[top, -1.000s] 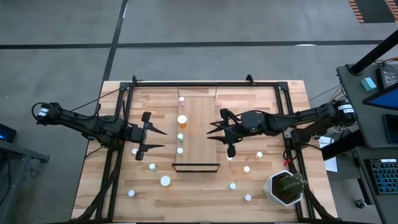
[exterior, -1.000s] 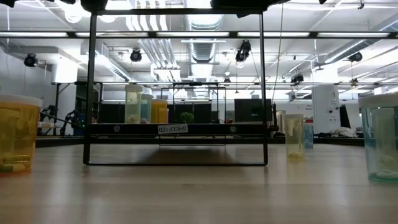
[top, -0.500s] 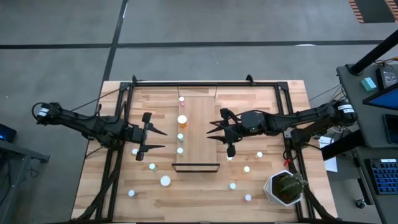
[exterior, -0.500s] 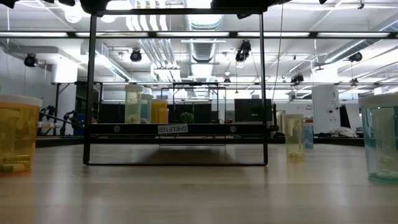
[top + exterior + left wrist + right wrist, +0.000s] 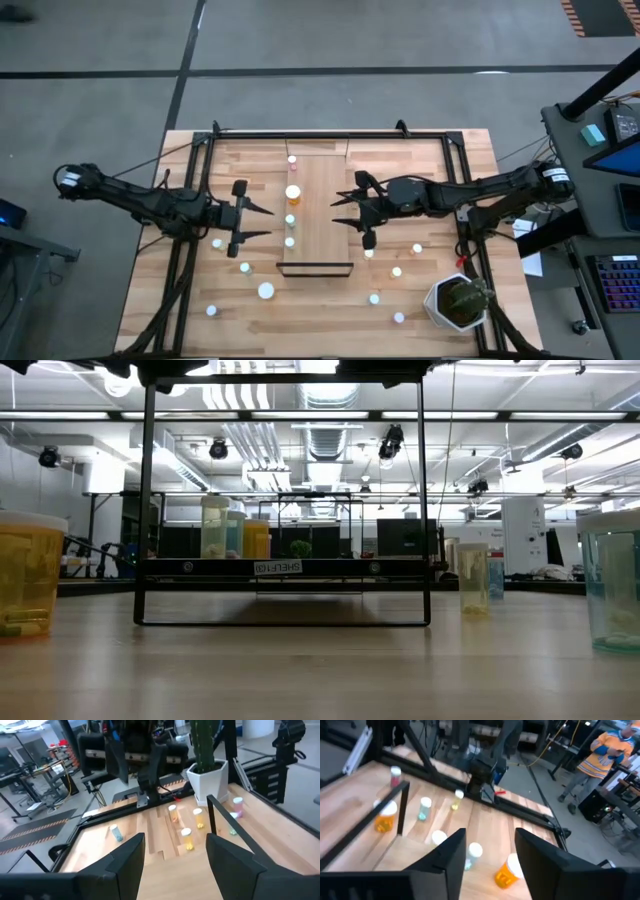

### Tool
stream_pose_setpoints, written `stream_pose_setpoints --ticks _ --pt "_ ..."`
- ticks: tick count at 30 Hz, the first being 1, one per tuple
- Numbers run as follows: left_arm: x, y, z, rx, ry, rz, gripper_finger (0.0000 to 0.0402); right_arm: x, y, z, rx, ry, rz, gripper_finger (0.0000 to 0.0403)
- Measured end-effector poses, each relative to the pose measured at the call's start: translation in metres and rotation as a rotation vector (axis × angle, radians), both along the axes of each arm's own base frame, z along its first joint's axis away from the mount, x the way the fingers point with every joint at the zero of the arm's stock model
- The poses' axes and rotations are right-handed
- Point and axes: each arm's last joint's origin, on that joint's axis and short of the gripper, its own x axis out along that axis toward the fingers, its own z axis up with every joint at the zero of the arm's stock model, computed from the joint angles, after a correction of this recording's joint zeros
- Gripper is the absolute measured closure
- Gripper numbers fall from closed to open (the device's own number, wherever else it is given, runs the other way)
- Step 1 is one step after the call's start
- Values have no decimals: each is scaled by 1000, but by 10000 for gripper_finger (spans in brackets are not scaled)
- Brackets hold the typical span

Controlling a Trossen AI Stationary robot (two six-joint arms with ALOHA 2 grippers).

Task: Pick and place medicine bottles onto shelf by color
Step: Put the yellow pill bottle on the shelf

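The shelf (image 5: 318,212) is a light-wood plank lying lengthwise at the table's middle, with a dark rail (image 5: 316,266) at its near end. Several white-capped medicine bottles stand along its left edge, among them a larger orange one (image 5: 293,192) (image 5: 506,870). More bottles stand loose on the table on both sides (image 5: 265,290) (image 5: 396,271). My left gripper (image 5: 266,223) (image 5: 175,845) hovers open just left of the shelf. My right gripper (image 5: 340,211) (image 5: 490,840) hovers open over the shelf's right edge, nothing between its fingers.
A potted green plant (image 5: 459,301) in a white pot stands at the near right corner. Black frame rails (image 5: 190,200) run along the table's sides. In the low view an orange bottle (image 5: 30,575) and a bluish one (image 5: 610,580) stand close at either side.
My right gripper has opened its fingers while staying over the shelf's right edge. No bottle has moved.
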Motion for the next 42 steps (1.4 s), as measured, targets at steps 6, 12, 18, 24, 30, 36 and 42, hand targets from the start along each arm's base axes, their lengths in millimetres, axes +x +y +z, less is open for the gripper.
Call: stream_pose_setpoints --ticks 6,12,18,24,30,36,42 --pt "6 -2 -6 -50 40 8 207 4 -13 -5 -40 10 -31 209" --pt "12 -3 -9 -51 49 13 207 4 -26 -5 -35 14 -76 204" --pt "14 -4 -9 -52 46 13 207 4 -29 -5 -30 14 -86 206" --pt "13 -3 -8 -52 38 13 207 4 -29 -5 -39 14 -82 207" --pt "13 -3 -8 -43 38 12 207 4 -29 -5 -30 14 -84 207" --pt "13 -3 -8 -42 39 12 207 4 -29 -5 -29 14 -85 207" --pt "13 -3 -6 -39 21 11 207 4 -29 -5 -29 15 -85 206"
